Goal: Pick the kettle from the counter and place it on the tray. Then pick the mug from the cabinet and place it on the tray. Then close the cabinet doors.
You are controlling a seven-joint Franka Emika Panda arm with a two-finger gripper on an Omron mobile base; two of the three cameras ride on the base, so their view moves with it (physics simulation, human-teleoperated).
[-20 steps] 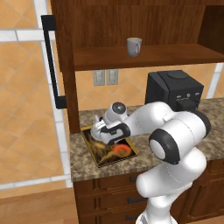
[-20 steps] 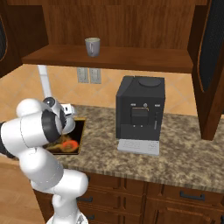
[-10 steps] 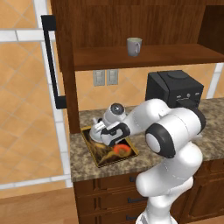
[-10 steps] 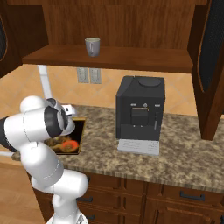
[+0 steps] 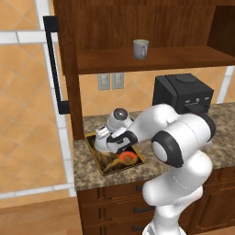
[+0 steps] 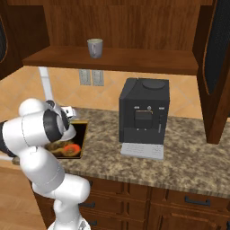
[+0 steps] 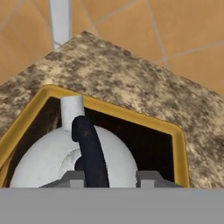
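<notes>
- The gripper (image 7: 109, 177) is straddling the kettle (image 7: 48, 159) handle (contact unclear), jaws slightly parted.
- The kettle is sitting inside the tray (image 7: 131, 114).
- The mug (image 5: 141, 48) is standing on the cabinet (image 5: 151, 58) shelf.

The kettle (image 7: 48, 159) has a smooth, matt silvery-white body and a black, faintly glossy arched handle. The tray (image 7: 178, 146) has a smooth gold-brown rim around a dark streaked inside. The counter (image 6: 188, 152) is speckled brown-grey stone with a dull look. The cabinet (image 5: 151, 27) is dark reddish-brown grained wood. The mug (image 5: 141, 48) looks matt grey-beige.
</notes>
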